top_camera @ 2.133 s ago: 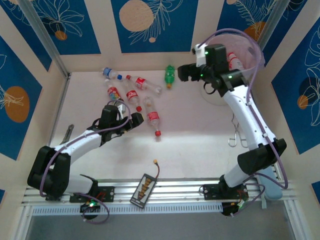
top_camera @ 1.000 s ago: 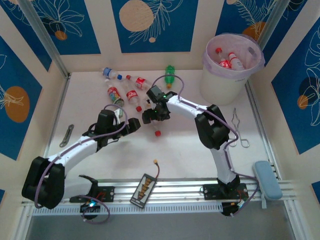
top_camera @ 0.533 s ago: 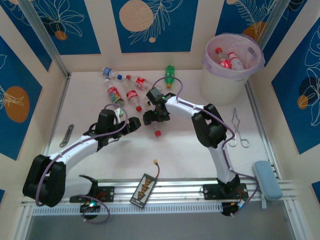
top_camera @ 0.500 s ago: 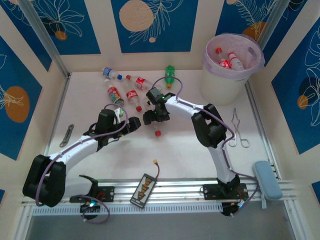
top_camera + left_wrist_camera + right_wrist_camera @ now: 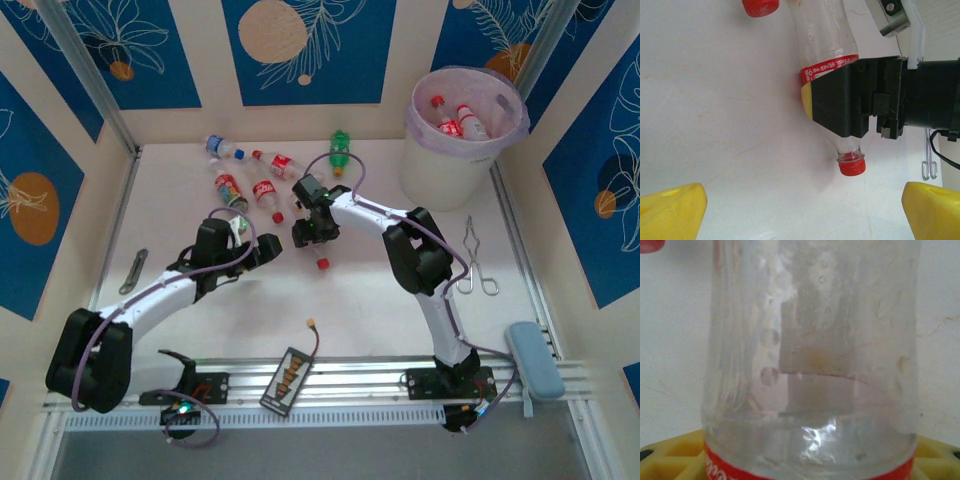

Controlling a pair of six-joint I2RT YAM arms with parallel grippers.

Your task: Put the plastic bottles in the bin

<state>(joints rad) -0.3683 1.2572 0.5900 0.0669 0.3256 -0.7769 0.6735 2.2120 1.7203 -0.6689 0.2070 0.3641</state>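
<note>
I note a clear red-labelled bottle (image 5: pixel 822 30) lying on the white table (image 5: pixel 715 100), its red cap (image 5: pixel 851 166) pointing to 5 o'clock. The right gripper (image 5: pixel 832 102) enters from 3 o'clock and straddles the label; firm clamping I cannot confirm. The left gripper (image 5: pixel 800 215) stands wide, yellow fingertips (image 5: pixel 670 210) at 7 and 5 o'clock.

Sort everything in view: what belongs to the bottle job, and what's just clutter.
Job: bin; two bottles inside it; green bottle; blue-capped bottle; three red-label bottles nearby; red-capped bottle between the right tool's fingers.
Clutter: metal tongs; metal clip; blue-grey pad; battery pack.
</note>
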